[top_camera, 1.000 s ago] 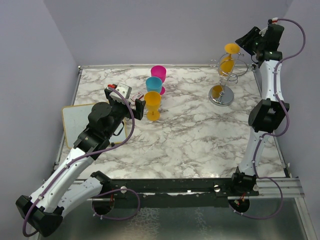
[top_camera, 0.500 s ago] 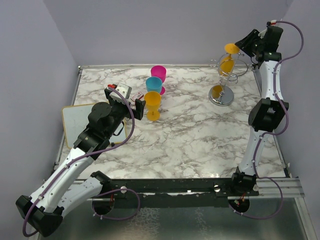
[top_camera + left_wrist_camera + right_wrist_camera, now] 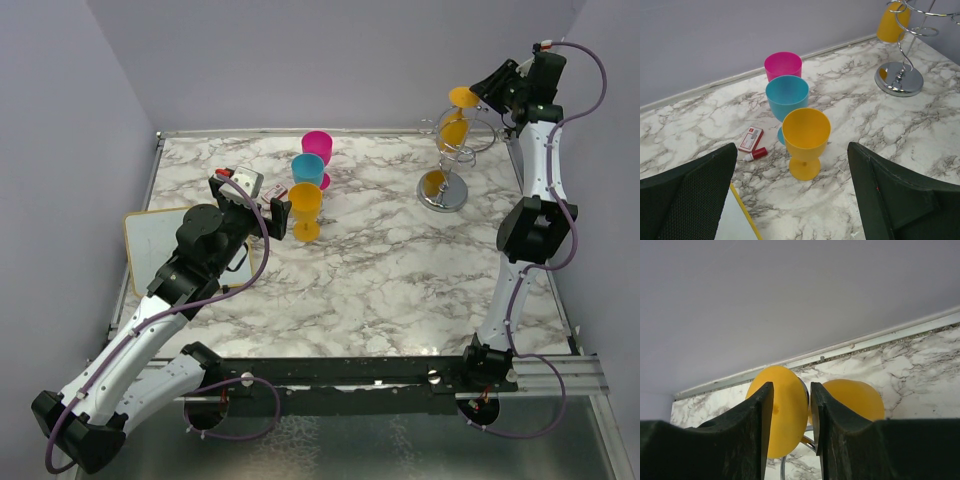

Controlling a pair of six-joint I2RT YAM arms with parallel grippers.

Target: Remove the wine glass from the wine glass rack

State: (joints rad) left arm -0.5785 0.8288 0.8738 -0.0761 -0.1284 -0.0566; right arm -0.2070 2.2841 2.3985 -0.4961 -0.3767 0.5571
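Two-arm shot: going for wine glass (image 3: 463, 96) hung on wine glass rack (image 3: 443, 190), far right corner.

Starts near with left gripper (image 3: 276, 219): spread wide, gripping nothing, facing yellow goblet (image 3: 806, 140), with blue goblet (image 3: 786, 95) and pink goblet (image 3: 783, 65) lined up behind; probably parked aside to leave right side free. Finds plenty of bare table (image 3: 380, 270) mid-field for setting down. Ends far at right gripper (image 3: 791, 386), up at rack top: fingers close together, slim gap, yellow foot of glass showing through; cannot tell if pinched or just short. Hangs upside down by foot in wire loop, so likely needs sliding out sideways. Tight there: back wall (image 3: 790, 300) near, glass's own yellow bowl (image 3: 855, 400) just beside.
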